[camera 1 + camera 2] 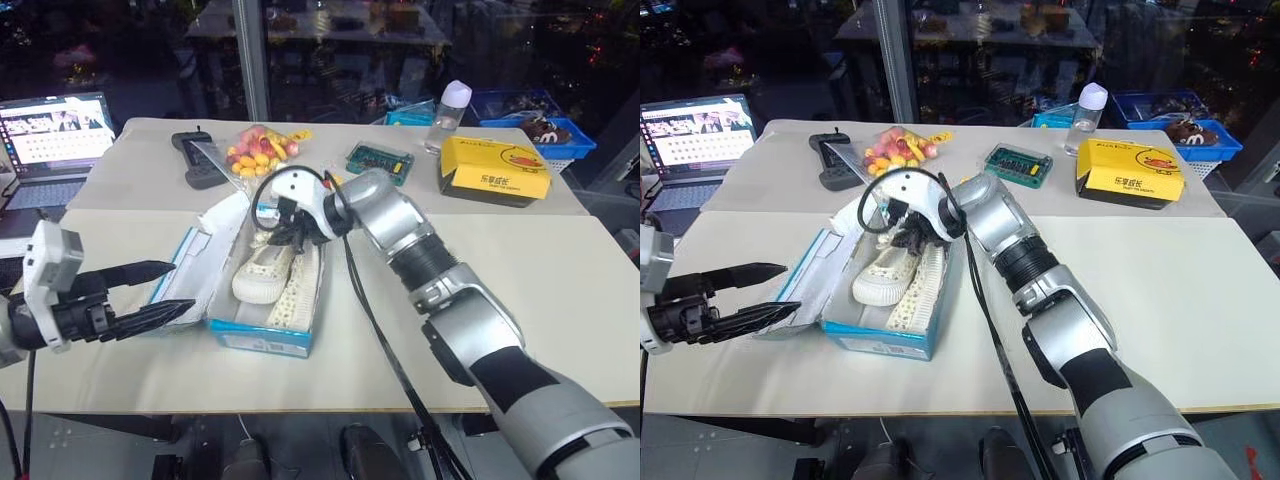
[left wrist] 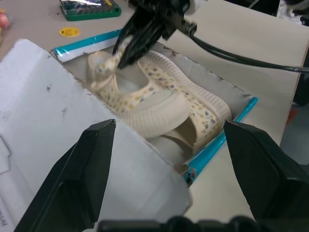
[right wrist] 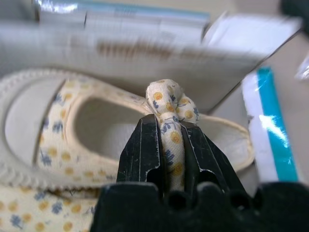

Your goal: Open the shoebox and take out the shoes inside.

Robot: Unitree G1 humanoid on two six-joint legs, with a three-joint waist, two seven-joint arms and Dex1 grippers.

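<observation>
Nearest my head camera, at about 8 o'clock, my left gripper (image 1: 150, 295) hangs over the table's near left edge with its black fingers spread wide, holding nothing, tips toward the shoebox (image 1: 262, 340). The blue box sits open just left of centre on the beige table (image 1: 520, 300), its white-lined lid (image 1: 200, 265) folded out toward 9 o'clock. Both shoes (image 1: 285, 280) lie inside. My right gripper (image 3: 169, 159) reaches in from 3 o'clock and is pinched shut on the strap of one shoe (image 3: 87, 130).

Beyond the box, toward 12 o'clock, I see a bag of coloured sweets (image 1: 260, 150), a black handset (image 1: 197, 158) and a green case (image 1: 380, 160); a yellow box (image 1: 495, 170) and a bottle (image 1: 448, 115) stand at 1 to 2 o'clock, a laptop (image 1: 50, 140) at 10. The near part of the table's right half is bare. Behind the far edge is dark glass.
</observation>
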